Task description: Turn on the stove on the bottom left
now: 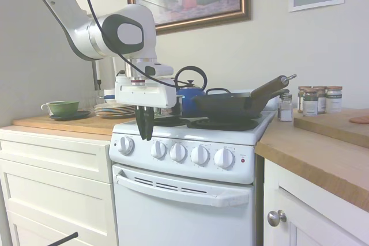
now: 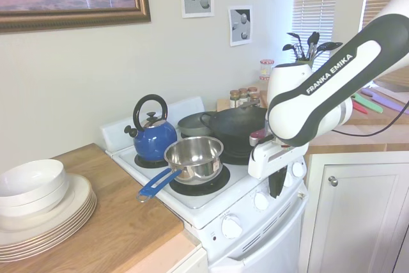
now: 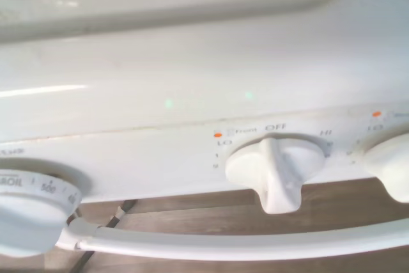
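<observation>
sitting empty on burner: steel saucepan (image 2: 193, 155).

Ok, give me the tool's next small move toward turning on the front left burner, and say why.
Probably ease the tool down and sideways onto the knob marked Front. In the first exterior view the tool hangs just above the panel, between the oven dial and that next knob in the row, not yet on it. The wrist view shows the knob set at OFF.
</observation>
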`<state>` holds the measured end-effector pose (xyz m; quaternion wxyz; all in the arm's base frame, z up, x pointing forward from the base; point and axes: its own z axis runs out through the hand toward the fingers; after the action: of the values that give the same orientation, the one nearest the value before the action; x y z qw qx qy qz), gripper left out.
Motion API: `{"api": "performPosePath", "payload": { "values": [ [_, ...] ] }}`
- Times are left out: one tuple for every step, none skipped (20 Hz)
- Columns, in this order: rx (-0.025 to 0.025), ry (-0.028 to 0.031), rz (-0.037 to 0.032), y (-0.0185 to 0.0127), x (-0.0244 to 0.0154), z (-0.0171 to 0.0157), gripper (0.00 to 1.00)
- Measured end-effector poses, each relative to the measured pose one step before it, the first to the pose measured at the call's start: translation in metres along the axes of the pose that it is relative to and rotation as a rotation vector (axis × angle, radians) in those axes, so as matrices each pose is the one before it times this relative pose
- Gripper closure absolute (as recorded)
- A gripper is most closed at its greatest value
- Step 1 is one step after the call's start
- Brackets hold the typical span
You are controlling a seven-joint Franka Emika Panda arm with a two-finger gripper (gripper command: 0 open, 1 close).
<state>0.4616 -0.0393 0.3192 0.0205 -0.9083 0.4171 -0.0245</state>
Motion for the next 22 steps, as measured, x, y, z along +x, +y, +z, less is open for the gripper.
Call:
{"api": "performPosePath", "payload": {
  "values": [
    [0.00018, 0.00103, -0.00063, -0.00065, 0.0007, 0.00095, 1.0],
    [0.00017, 0.00065, -0.0006, -0.00086, 0.00077, 0.00057, 1.0],
    [0.00002, 0.00044, -0.00061, -0.00111, 0.001, 0.00034, 1.0],
    [-0.00006, 0.00003, -0.00024, -0.00089, 0.00083, 0.00034, 1.0],
    [-0.00011, -0.00016, -0.00021, -0.00089, 0.00077, 0.00038, 1.0],
    [-0.00025, -0.0003, -0.00021, -0.00078, 0.00065, 0.00044, 1.0],
    [-0.00074, -0.0008, -0.00023, -0.00057, 0.00043, 0.0007, 1.0],
    [-0.00148, -0.0014, -0.00036, -0.00048, 0.00033, 0.00121, 1.0],
    [-0.00219, -0.00074, -0.00086, -0.00064, 0.00043, 0.00163, 1.0],
    [-0.00282, 0.00147, -0.00183, -0.00104, 0.00073, 0.00187, 1.0],
    [-0.00233, 0.00087, -0.00127, -0.00149, 0.00104, 0.00197, 1.0],
    [-0.00088, 0.00098, -0.00012, -0.0016, 0.00119, 0.00204, 1.0],
    [0.00061, 0.00159, 0.00042, -0.00159, 0.00147, 0.00221, 1.0],
    [0.00023, 0.0006, 0.0011, -0.00086, 0.00147, 0.00204, 1.0],
    [-0.0002, 0.00031, 0.00198, -0.00054, 0.002, 0.00156, 1.0],
    [-0.00045, 0.00019, 0.00273, -0.0003, 0.00241, 0.00097, 1.0],
    [-0.00037, 0.00093, 0.00308, 0.00013, 0.00259, 0.00048, 1.0],
    [-0.00033, 0.00156, 0.00279, 0.00017, 0.00277, 0.00024, 1.0],
    [-0.00005, 0.00134, 0.00301, 0.00028, 0.0024, 0.00011, 1.0],
    [0.00044, 0.00182, 0.00247, -0.00002, 0.00239, -0.00017, 1.0],
    [0.00074, 0.00179, 0.00218, -0.00039, 0.00239, -0.00021, 1.0],
    [0.00087, 0.00141, 0.00148, -0.00064, 0.00185, -0.00016, 1.0]
  ]
}}
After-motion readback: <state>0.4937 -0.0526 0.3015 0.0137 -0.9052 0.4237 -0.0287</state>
